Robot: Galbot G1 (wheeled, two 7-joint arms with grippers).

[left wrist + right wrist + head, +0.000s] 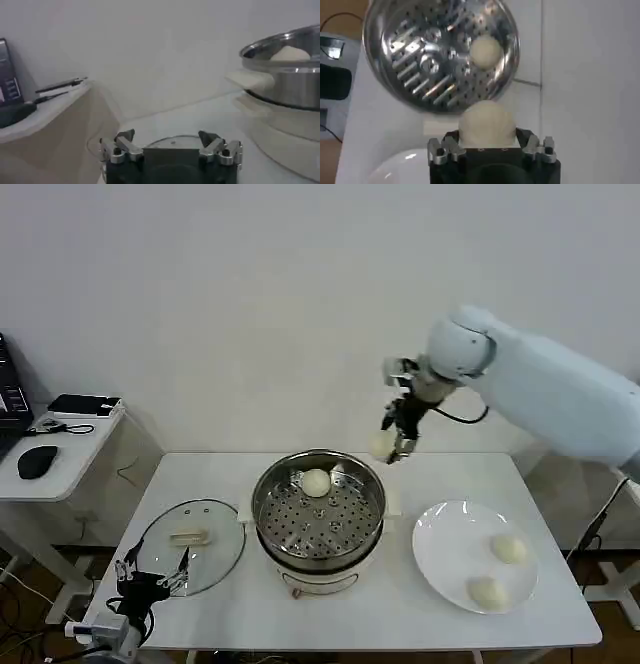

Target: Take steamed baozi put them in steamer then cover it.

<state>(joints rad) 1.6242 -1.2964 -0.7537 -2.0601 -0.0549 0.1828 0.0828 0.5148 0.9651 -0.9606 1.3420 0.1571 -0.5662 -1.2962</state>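
Note:
The steamer stands mid-table, a shiny pot on a cream base, with one baozi on its perforated tray. That bun also shows as baozi from the right wrist. My right gripper hangs above the steamer's back right rim, shut on another baozi. Two more baozi lie on the white plate at the right. The glass cover lies flat left of the steamer. My left gripper is open, low at the table's front left by the cover.
A side table with a black mouse and small devices stands to the left. The wall rises close behind the table. Bare tabletop lies in front of the steamer and between steamer and plate.

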